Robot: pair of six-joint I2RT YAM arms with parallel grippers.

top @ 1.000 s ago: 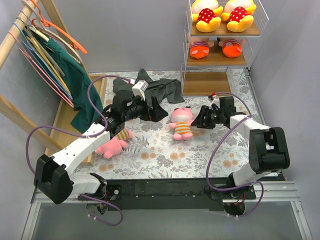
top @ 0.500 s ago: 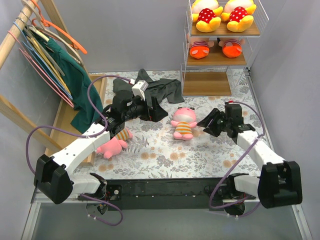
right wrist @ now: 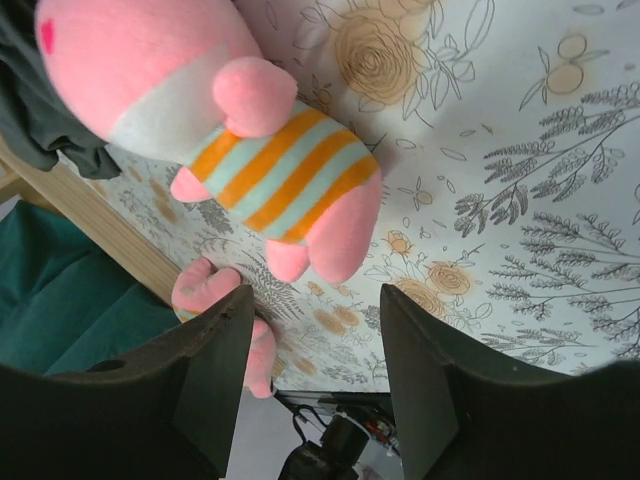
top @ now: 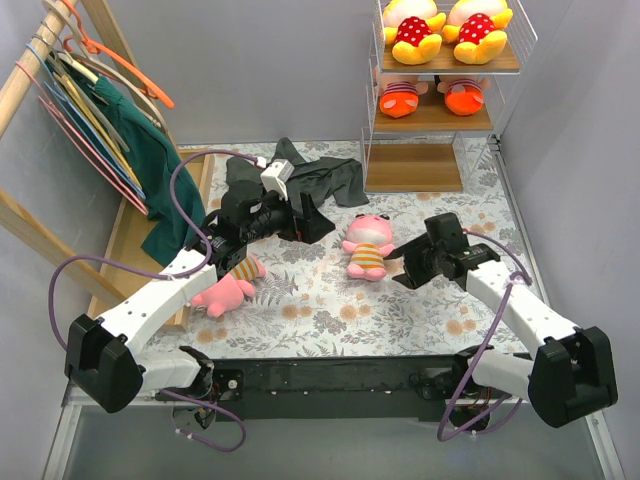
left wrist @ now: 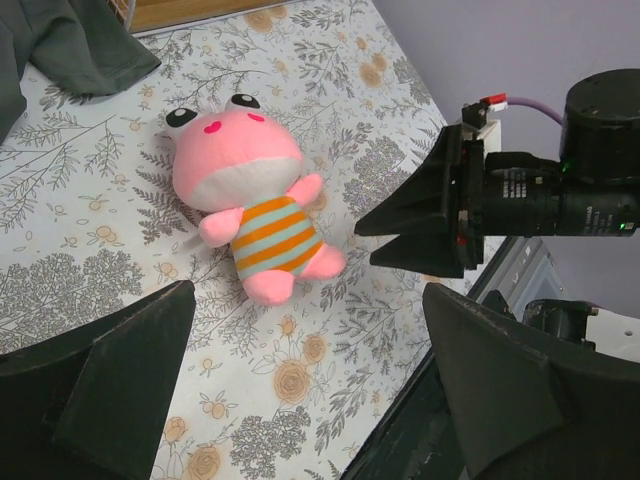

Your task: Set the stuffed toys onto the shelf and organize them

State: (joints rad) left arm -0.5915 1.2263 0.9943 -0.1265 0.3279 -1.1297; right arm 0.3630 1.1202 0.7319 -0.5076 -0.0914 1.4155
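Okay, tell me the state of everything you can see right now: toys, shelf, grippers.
left gripper: open, empty
right gripper: open, empty
centre pink toy: lying face up on table
second pink toy: lying by left arm
shelf: upright, bottom board bare
yellow toys: sitting on top board
grey garment: crumpled on table
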